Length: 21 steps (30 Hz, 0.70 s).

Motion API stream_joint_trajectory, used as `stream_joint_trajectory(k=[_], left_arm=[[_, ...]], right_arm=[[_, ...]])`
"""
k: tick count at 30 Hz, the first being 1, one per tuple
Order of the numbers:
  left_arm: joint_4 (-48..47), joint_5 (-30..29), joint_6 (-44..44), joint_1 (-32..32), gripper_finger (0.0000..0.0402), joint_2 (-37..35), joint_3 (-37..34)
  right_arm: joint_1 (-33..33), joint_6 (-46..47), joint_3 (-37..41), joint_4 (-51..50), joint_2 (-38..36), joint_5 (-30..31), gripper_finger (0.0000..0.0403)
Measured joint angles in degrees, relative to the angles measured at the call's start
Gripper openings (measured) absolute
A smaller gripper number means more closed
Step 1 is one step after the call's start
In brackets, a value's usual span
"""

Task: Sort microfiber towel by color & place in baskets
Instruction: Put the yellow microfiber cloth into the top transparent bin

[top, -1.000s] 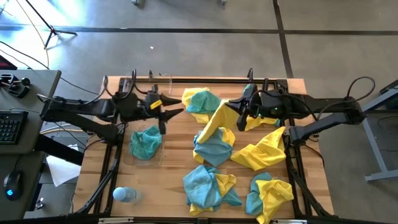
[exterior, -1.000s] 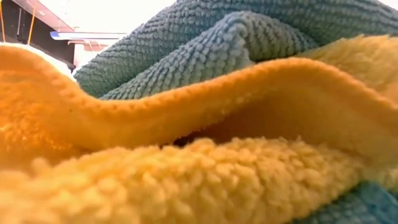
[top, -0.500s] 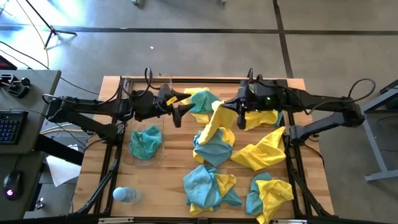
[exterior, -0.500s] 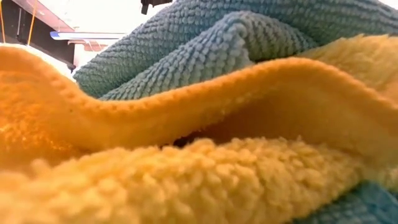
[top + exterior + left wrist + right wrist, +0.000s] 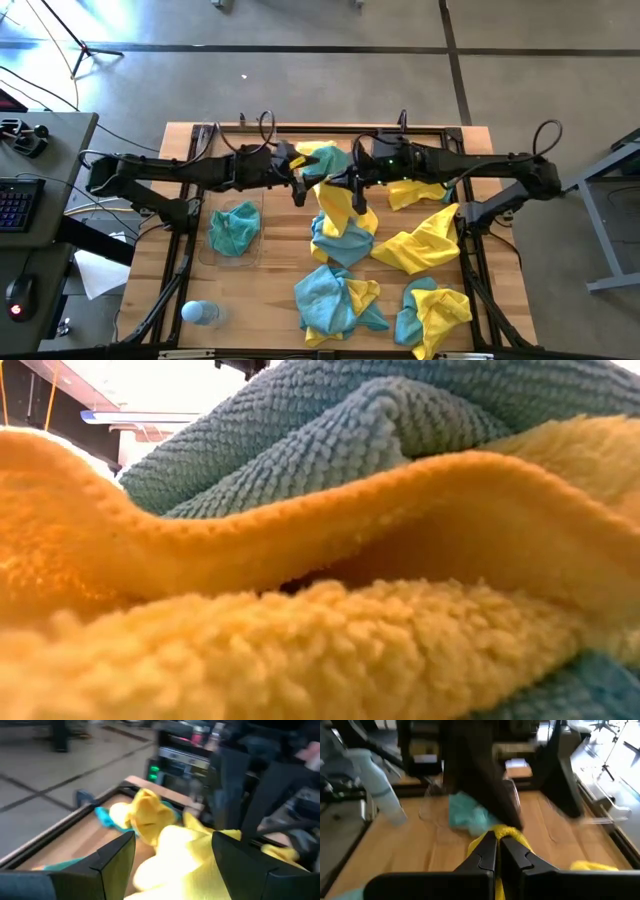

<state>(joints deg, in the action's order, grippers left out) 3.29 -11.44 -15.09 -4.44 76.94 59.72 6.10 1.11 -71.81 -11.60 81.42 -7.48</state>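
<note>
**First:** Towels, near edge of the table: we count two mixed heaps, a teal-and-yellow one (image 5: 335,300) and another just to its right (image 5: 432,312). In the low view a yellow fold (image 5: 300,540) and a teal fold (image 5: 340,430) fill almost everything.

**Second:** Bottle, small and pale blue (image 5: 200,312), near left corner. Farther in, we list one clear basket (image 5: 205,255) on the left side with a single teal towel (image 5: 235,228) lying inside it.

**First:** Middle of the table: a teal towel (image 5: 343,240) and a spread yellow towel (image 5: 420,245), touching each other.

**Second:** Right gripper (image 5: 352,190), above the middle of the table. We see its fingers (image 5: 487,852) pinched together on a yellow towel (image 5: 338,205) that hangs from them down onto the teal one.

**First:** Left gripper (image 5: 300,180), just beside the right one and reaching towards that hanging towel. Its fingers (image 5: 112,857) stand spread apart, grasping nothing; the yellow cloth (image 5: 170,855) shows between them but we cannot tell whether it touches them.

**Second:** Far edge: a teal-and-yellow bundle (image 5: 325,160) behind both grippers, and a yellow towel (image 5: 420,192) under the right arm. We also note a second clear basket (image 5: 262,130) at the far left, hard to make out.
</note>
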Motion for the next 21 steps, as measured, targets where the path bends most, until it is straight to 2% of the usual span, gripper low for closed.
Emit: stream_joint_trajectory(k=[3,6,10,16,19,21], left_arm=[[1.1,3.6,0.6,-2.3,0.0252,1.0,0.1],[-0.1,8.6,0.7,-4.6,0.0252,2.1,0.0],[0.1,15.9,0.9,-6.6,0.0252,2.2,0.0],[3.5,15.5,5.3,-10.1,0.0252,0.4,0.0],[8.3,16.5,6.8,-12.5,0.0252,-1.2,0.0],[10.4,20.5,7.8,-13.8,0.0252,-1.8,0.0]], right_arm=[[0.4,0.1,0.1,4.0,0.1,-0.5,0.0000],[0.4,0.1,0.1,7.7,-0.4,2.0,0.0000],[1.0,0.0,-1.4,8.0,-0.5,4.0,0.0000],[2.0,1.3,-2.1,2.9,-0.5,-2.8,0.0000],[2.5,2.0,-2.1,-2.2,-0.5,-1.6,0.0000],[2.9,3.1,-2.1,-3.2,-0.5,2.2,0.0000]])
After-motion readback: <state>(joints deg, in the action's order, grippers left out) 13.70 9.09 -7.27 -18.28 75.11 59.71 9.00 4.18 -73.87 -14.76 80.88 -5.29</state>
